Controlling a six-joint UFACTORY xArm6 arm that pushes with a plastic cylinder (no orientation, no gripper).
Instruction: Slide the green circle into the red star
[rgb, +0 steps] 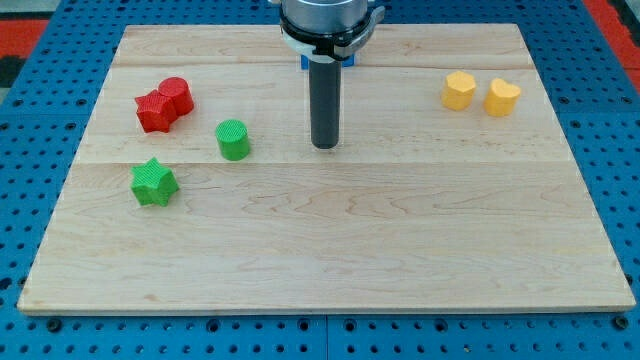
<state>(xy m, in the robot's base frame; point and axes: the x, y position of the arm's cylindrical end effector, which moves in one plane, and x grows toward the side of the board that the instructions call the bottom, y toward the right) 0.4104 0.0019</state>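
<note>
The board is pale wood with fine grain. The star and the round block touching it are red. The circle and another star are green. Two blocks are yellow. My tip is dark grey.

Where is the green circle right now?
The green circle sits left of centre, right of the red star and up-right of the green star; my tip is to its right, apart.
</note>
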